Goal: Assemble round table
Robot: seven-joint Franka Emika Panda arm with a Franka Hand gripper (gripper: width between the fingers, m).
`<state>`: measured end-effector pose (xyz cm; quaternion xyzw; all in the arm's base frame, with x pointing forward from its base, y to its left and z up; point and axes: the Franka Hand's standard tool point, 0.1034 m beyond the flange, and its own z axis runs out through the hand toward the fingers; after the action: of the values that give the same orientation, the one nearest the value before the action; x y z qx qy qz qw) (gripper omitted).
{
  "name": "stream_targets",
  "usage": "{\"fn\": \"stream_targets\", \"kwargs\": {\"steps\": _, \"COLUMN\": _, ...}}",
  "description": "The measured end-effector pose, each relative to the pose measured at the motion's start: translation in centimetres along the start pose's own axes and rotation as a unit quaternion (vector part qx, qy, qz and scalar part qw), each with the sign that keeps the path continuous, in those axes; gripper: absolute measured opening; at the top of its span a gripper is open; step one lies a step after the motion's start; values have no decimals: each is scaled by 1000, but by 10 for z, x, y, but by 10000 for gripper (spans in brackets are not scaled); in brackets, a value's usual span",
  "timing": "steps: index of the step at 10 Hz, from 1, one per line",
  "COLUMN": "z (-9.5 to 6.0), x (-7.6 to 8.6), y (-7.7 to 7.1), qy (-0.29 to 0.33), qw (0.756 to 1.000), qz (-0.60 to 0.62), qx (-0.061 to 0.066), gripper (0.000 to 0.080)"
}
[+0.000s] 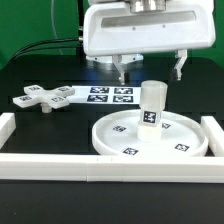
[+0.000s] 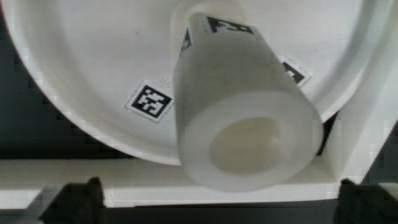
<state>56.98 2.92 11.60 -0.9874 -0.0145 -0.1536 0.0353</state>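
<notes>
Your tool [image 1: 150,71] hangs open and empty, its fingers [image 1: 121,70] spread wide and clear of everything. Directly beneath it the leg [image 1: 152,105] stands upright at the middle of the disc [image 1: 120,135]. From the wrist view you look almost straight down onto the leg's [image 2: 249,110] hollow top, with the disc [image 2: 80,90] spread out behind it. The foot [image 1: 45,98] lies flat on the desk [image 1: 50,128], well off to the tool's side toward the exterior view's left, beside the marker board [image 1: 110,95].

You cannot tell from here whether the leg is seated home in the hub or merely resting there, and that is probably your main hazard. If you come down slightly off centre, one finger could land on the leg's rim and tip it or knock it out of the hub. If you close on it unevenly, the first finger to touch would likely shove it sideways. Nothing visibly pins the disc, so twisting the leg may simply spin or drag the disc toward the rail [image 1: 100,165].
</notes>
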Motion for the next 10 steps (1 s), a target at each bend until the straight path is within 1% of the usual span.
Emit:
{"fn": "stream_targets", "kwargs": {"steps": 2, "z": 3, "x": -3, "y": -1, "qy": -4, "qw": 1000, "qz": -1, "qx": 1, "gripper": 649}}
{"fn": "stream_targets", "kwargs": {"steps": 3, "z": 3, "x": -4, "y": -3, "qy": -18, "qw": 1000, "qz": -1, "qx": 4, "gripper": 649}}
{"fn": "stream_targets", "kwargs": {"steps": 4, "z": 3, "x": -3, "y": -2, "qy": -16, "qw": 1000, "qz": -1, "qx": 4, "gripper": 649}}
{"fn": "stream_targets", "kwargs": {"steps": 5, "z": 6, "x": -10, "y": -1, "qy": -37, "qw": 999, "qz": -11, "qx": 6, "gripper": 649}}
{"fn": "stream_targets", "kwargs": {"steps": 6, "z": 7, "x": -17, "y": -4, "qy": -93, "qw": 995, "qz": -18, "qx": 16, "gripper": 649}}
{"fn": "stream_targets", "kwargs": {"steps": 8, "z": 7, "x": -11, "y": -9, "qy": -139, "qw": 990, "qz": -25, "qx": 25, "gripper": 649}}
{"fn": "stream_targets", "kwargs": {"steps": 9, "z": 9, "x": -11, "y": -10, "qy": -147, "qw": 988, "qz": -30, "qx": 25, "gripper": 649}}
{"fn": "stream_targets", "kwargs": {"steps": 10, "z": 13, "x": -11, "y": -12, "qy": -141, "qw": 989, "qz": -35, "qx": 23, "gripper": 649}}
